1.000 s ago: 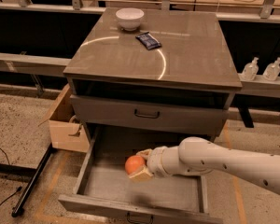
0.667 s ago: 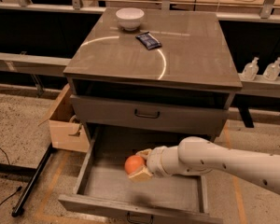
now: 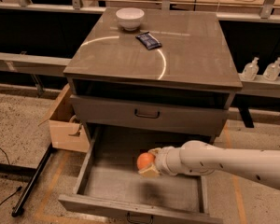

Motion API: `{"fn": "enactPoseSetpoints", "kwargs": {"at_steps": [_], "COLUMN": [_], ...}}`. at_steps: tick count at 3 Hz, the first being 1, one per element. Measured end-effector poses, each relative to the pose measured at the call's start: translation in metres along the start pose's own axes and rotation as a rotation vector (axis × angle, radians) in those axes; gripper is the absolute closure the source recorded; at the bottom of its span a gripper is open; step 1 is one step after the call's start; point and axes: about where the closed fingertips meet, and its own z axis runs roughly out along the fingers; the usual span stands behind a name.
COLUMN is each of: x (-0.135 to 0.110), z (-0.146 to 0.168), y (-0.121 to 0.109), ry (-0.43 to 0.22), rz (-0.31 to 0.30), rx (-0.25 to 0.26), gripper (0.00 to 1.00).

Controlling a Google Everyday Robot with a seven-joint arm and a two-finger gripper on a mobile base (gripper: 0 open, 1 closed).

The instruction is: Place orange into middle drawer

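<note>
Grey open drawer sticks out under the table's front edge, w/ the gripper clamped on the orange just above the drawer floor, approx. mid-width. Vs. a sec ago almost nothing has changed: the orange has edged a bit toward the table's right side, slightly lower, not let go. So the carry looks done, IMO, & only the drop + pulling the arm out is left.
</note>
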Motion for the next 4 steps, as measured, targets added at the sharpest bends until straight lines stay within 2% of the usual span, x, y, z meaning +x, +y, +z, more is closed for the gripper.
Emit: {"fn": "enactPoseSetpoints", "kwargs": {"at_steps": [1, 2, 4], "x": [0.03, 0.054, 0.082], "z": [0.022, 0.04, 0.062], "y": [-0.015, -0.021, -0.026], "ry": [0.057, 0.097, 0.147], "rz": [0.019, 0.036, 0.063], "rx": [0.04, 0.063, 0.087], "gripper": [1.0, 1.0, 1.0]}}
